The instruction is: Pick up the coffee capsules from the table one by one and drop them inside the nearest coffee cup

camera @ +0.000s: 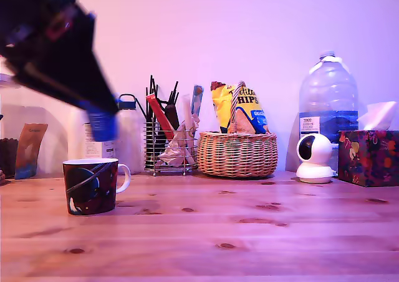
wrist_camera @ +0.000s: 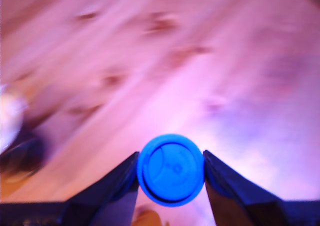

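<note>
The mug is standing on the surface with its handle toward the exterior view's right; its inside is not showing. Behind it, a basket is holding a yellow bag reading "HIPS", and a wire rack is holding sticks and sachets. The end effector is pinching a capsule in the air off to the side of the mug, long axis roughly upright. In the wrist view, a round end of the capsule is facing the camera between the fingers. Blur is hiding any lettering on it.
</note>
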Available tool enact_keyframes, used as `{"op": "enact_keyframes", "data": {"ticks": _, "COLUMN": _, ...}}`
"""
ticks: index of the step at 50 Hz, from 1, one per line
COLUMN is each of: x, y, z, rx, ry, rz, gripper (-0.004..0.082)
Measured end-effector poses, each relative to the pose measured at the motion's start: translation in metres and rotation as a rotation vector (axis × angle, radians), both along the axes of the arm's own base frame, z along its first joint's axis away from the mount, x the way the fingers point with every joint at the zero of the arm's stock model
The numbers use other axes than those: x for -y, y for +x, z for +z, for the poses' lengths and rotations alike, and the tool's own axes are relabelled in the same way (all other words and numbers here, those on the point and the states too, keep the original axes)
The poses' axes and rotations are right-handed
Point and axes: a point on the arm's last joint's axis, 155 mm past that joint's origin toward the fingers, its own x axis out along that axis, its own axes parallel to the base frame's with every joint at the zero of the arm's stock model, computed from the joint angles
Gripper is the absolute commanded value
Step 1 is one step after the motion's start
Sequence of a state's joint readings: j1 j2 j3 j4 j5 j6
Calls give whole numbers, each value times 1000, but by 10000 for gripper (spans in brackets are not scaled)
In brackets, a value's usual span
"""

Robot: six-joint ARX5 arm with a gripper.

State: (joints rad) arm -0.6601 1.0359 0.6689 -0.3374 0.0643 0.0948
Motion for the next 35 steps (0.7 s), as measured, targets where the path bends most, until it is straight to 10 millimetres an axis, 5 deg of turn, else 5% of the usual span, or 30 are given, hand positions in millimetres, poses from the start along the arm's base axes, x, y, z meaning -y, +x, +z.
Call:
{"op": "enact_keyframes", "data": {"ticks": 21, "x": -67, "y": 56, "z": 16, "rx": 73, "ry": -30, "rz": 289, "gripper": 299}}
{"op": "enact_keyframes", "data": {"ticks": 35, "x": -83, "y": 74, "z": 29, "rx": 108, "ry": -100, "rz": 349, "gripper": 298}}
